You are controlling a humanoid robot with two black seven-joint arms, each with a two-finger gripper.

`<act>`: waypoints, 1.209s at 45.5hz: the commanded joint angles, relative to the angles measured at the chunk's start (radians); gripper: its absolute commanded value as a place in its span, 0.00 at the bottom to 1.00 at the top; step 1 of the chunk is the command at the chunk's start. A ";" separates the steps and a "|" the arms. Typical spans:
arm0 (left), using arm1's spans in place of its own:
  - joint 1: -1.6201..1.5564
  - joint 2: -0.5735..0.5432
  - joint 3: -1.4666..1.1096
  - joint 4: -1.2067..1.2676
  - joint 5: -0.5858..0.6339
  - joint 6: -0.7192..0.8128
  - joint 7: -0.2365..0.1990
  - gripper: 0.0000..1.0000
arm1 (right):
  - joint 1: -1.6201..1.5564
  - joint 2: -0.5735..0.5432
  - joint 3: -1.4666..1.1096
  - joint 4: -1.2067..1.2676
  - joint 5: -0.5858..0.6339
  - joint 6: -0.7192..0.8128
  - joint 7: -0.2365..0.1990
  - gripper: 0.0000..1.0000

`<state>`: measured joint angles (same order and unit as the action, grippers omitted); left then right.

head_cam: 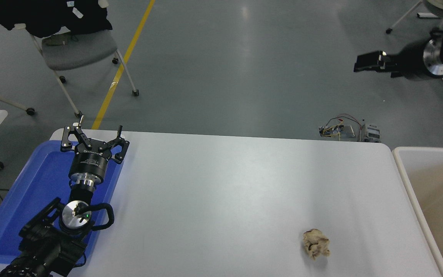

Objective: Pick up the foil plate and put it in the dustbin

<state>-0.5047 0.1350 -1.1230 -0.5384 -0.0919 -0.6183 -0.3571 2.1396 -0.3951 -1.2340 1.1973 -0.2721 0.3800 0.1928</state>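
Note:
The foil plate is not in view. The dustbin (400, 165), with a white rim and beige inside, stands at the table's right end, cut off by the picture's edge. My right gripper (362, 63) reaches in from the upper right edge, pointing left, held high beyond the table's far right corner with nothing visible in it. My left gripper (92, 134) is open and empty, parked over the blue tray at the lower left.
A crumpled beige paper ball (315, 243) lies on the white table (221, 184) near its front right. A flat blue tray (33, 192) lies at the left end. Chairs and a small wired device (348, 131) stand on the floor beyond.

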 commanded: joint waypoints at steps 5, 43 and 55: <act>0.000 0.000 -0.001 0.000 0.000 0.000 0.000 1.00 | 0.144 0.062 -0.028 0.212 0.004 0.105 -0.003 1.00; 0.000 0.000 -0.001 0.000 0.000 0.000 0.000 1.00 | 0.049 0.091 -0.058 0.294 0.180 0.125 -0.130 1.00; 0.000 0.000 0.000 0.000 0.000 0.000 0.000 1.00 | 0.042 0.090 -0.058 0.294 0.179 0.135 -0.156 1.00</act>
<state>-0.5047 0.1350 -1.1243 -0.5384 -0.0921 -0.6182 -0.3575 2.1948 -0.3062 -1.2907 1.4898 -0.1023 0.5102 0.0656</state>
